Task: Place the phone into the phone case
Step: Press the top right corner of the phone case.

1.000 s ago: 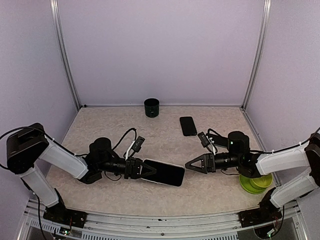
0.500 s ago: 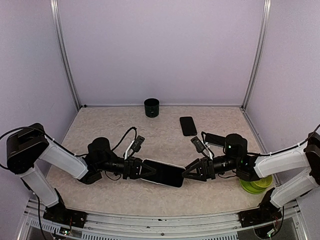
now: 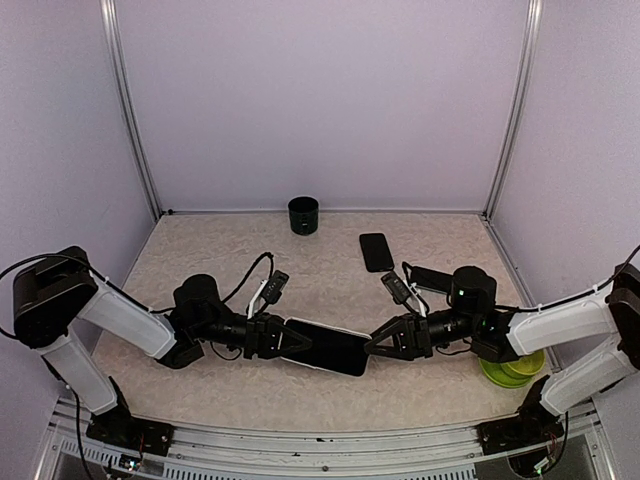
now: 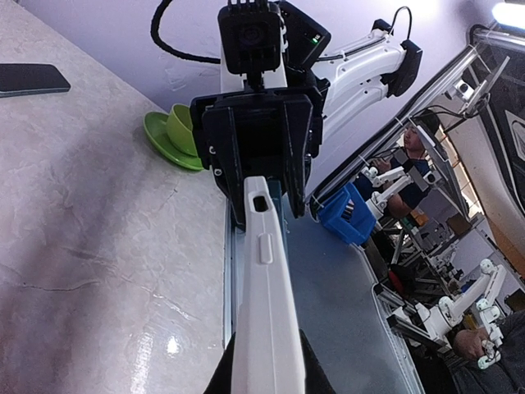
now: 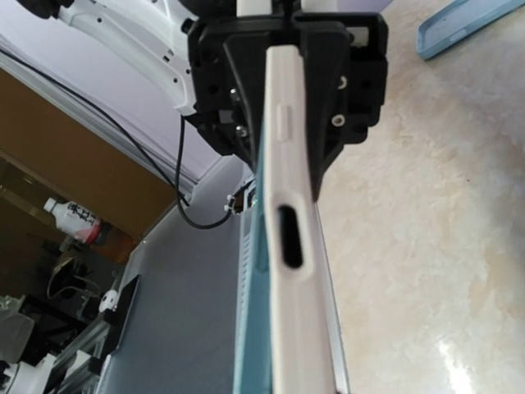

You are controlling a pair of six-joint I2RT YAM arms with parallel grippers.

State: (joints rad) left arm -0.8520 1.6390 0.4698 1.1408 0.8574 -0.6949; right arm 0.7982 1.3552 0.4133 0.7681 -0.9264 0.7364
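Note:
A white phone case (image 3: pixel 330 347) with a dark face up hangs well above the table's near middle, held between both arms. My left gripper (image 3: pixel 295 342) is shut on its left end; in the left wrist view (image 4: pixel 268 382) the dark fingertips press both sides of the white edge (image 4: pixel 264 312). My right gripper (image 3: pixel 370 347) is closing around its right end. In the right wrist view, the case's end with a port slot (image 5: pixel 287 205) fills the middle, and a teal strip runs alongside. A black phone (image 3: pixel 376 252) lies flat farther back.
A dark green cup (image 3: pixel 303 215) stands at the back wall. Green bowls (image 3: pixel 510 365) sit by the right arm, also in the left wrist view (image 4: pixel 176 135). A light blue case (image 5: pixel 467 25) lies on the table in the right wrist view.
My right gripper has moved left from a gap beside the white case onto its right end. The left gripper and the case have barely moved.

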